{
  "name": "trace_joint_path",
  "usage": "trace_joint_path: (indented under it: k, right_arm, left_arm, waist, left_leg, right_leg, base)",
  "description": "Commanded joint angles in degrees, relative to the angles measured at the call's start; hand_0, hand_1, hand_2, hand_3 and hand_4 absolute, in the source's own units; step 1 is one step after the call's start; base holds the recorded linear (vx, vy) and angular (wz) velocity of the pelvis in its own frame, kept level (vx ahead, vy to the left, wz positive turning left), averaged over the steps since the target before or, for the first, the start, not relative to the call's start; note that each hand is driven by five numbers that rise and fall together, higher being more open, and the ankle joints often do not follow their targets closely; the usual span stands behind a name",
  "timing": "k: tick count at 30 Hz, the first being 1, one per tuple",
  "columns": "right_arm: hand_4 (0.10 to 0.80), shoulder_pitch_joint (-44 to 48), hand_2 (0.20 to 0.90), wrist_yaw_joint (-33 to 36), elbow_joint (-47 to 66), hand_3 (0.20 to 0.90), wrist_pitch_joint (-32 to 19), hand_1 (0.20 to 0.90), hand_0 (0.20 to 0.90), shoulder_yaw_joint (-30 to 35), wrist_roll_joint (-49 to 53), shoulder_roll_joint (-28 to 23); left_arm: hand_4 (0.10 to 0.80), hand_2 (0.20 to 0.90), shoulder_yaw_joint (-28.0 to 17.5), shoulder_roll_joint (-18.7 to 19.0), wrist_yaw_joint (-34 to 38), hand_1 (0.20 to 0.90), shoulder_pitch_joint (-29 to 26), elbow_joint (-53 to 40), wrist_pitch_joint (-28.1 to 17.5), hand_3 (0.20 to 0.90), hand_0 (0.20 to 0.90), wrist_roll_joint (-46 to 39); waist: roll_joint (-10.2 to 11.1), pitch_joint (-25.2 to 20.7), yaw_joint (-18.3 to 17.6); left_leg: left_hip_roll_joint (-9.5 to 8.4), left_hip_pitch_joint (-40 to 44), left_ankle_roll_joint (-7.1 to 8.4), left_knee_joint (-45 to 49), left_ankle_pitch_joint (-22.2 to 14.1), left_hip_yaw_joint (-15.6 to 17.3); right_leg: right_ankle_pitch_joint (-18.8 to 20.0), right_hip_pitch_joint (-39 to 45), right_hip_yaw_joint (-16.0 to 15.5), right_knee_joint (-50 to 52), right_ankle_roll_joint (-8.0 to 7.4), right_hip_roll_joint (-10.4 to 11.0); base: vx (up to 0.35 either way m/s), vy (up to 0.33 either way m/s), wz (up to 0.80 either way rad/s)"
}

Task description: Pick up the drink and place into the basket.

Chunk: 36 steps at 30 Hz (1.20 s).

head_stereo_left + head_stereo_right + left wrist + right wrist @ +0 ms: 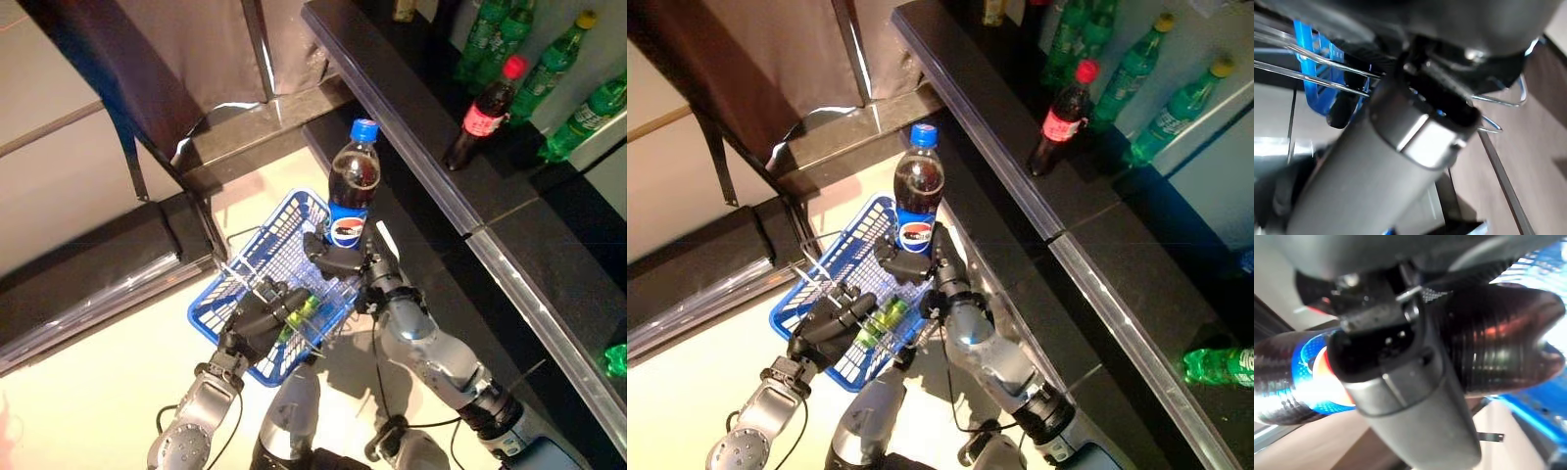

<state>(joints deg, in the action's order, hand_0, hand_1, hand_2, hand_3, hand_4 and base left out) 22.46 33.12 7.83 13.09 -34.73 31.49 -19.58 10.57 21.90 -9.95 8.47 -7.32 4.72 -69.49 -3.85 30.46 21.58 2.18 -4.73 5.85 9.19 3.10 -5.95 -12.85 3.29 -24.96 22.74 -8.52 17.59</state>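
Observation:
A cola bottle with a blue cap and blue label stands upright in my right hand, whose fingers curl round its lower half above the far end of the blue basket. The dark bottle fills the right wrist view, clasped by the hand. My left hand grips the basket's wire handle at the near side; the handle wires and blue basket wall show in the left wrist view. A green bottle lies inside the basket.
A dark shelf runs along the right with a red-capped cola bottle and several green bottles behind it. Another green bottle lies at the far right. A low dark ledge lies left of the basket.

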Motion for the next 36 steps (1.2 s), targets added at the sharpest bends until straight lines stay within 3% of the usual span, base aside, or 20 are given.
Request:
trace_joint_path:
  k: [1,11,26,27,28,30,31,32,36]
  right_arm:
    - [0.1,9.14,0.3,3.4,3.42,0.2,-10.2,0.3,0.3,-1.3,-3.84,4.48]
    - [0.1,5.23,0.3,6.47,-9.66,0.2,-13.14,0.3,0.3,-4.43,0.14,10.97]
    - [0.1,4.87,0.3,0.6,-21.99,0.2,-14.54,0.3,0.3,-5.54,3.76,16.94]
    - [0.1,4.94,0.3,0.26,-22.55,0.2,-14.27,0.3,0.3,-5.87,3.47,17.44]
    - [0.1,5.11,0.3,-0.65,-23.23,0.2,-13.75,0.3,0.3,-5.99,3.76,17.63]
    - [0.1,5.14,0.3,-1.86,-24.5,0.2,-13.2,0.3,0.3,-6.46,4.35,18.05]
    - [0.1,5.21,0.3,-1.86,-24.57,0.2,-13.28,0.3,0.3,-6.33,4.26,17.98]
    - [0.1,5.05,0.3,-2.84,-25.01,0.2,-12.83,0.3,0.3,-6.66,6.21,18.15]
    - [0.1,3.98,0.3,-5.78,-27.44,0.2,-13.18,0.3,0.3,-6.19,15.77,19.3]
  left_arm:
    - [0.1,0.3,0.02,1.5,-12.22,0.3,-5.54,-17.62,-4.36,0.2,0.3,-4.09]
    - [0.1,0.3,-0.01,0.87,-16.75,0.3,-6.34,-20.4,0.13,0.2,0.3,-6.02]
    - [0.1,0.3,1.85,0.74,-21.51,0.3,-7.5,-21.41,4.63,0.2,0.3,-4.86]
    - [0.1,0.3,1.83,0.61,-21.65,0.3,-7.43,-21.31,4.81,0.2,0.3,-4.53]
    - [0.1,0.3,2.04,0.58,-21.97,0.3,-7.51,-21.28,4.91,0.2,0.3,-4.18]
    - [0.1,0.3,2.04,0.7,-22.47,0.3,-7.48,-21.11,5.05,0.2,0.3,-4.09]
    - [0.1,0.3,2.16,0.69,-22.51,0.3,-7.58,-21.14,5.06,0.2,0.3,-4.09]
    - [0.1,0.3,2.14,0.68,-22.92,0.3,-7.46,-21.06,5.14,0.2,0.3,-3.83]
    - [0.1,0.3,2.22,0.85,-24.77,0.3,-7.26,-21.01,5.04,0.2,0.3,-3.65]
  waist:
    - [1.02,-10.0,-0.11]
    - [0.82,-9.52,2.27]
    - [-0.39,-7.93,4.61]
    - [-0.2,-7.66,4.86]
    - [-0.51,-7.61,4.95]
    - [-0.23,-7.09,5.31]
    - [-0.5,-7.25,5.2]
    - [-0.23,-6.72,5.46]
    - [-0.26,-5.97,5.75]
  left_leg:
    - [-3.0,-2.16,-2.22,5.55,-2.29,-2.59]
    - [-3.91,-3.02,-2.15,5.79,-2.05,-4.88]
    - [-5.22,-4.57,-2.05,5.8,-1.03,-7.08]
    - [-5.12,-4.01,-1.79,6.07,-2.42,-7.06]
    - [-5.4,-4.82,-2.1,5.73,-0.88,-7.24]
    - [-5.3,-4.45,-1.84,6.0,-2.29,-7.22]
    - [-5.47,-5.1,-2.13,5.64,-0.76,-7.36]
    - [-5.36,-4.75,-1.82,6.02,-2.19,-7.22]
    - [-5.39,-5.22,-1.91,5.84,-1.98,-7.24]
  right_leg:
    - [5.9,1.71,-2.02,-5.51,5.15,-4.28]
    - [5.97,2.48,-3.66,-5.87,5.01,-4.32]
    - [6.21,2.57,-5.4,-5.63,4.94,-4.1]
    - [4.87,2.82,-4.66,-4.99,4.57,-4.16]
    - [6.2,2.35,-5.47,-5.48,4.98,-4.07]
    - [4.9,2.5,-4.75,-4.91,4.59,-4.1]
    - [6.28,2.17,-5.62,-5.49,4.99,-4.04]
    - [4.98,2.37,-4.81,-4.95,4.56,-4.08]
    - [5.17,1.97,-5.09,-4.86,4.43,-3.94]
  base:
    - [0.019,-0.033,0.06]
    - [0.016,-0.026,0.12]
    - [0.013,-0.005,0.06]
    - [0.012,-0.001,0.07]
    - [0.072,-0.045,0.08]
    - [0.009,0.0,0.1]
    - [0.006,-0.005,0.12]
    - [0.001,-0.001,0.13]
    - [0.015,-0.013,0.03]
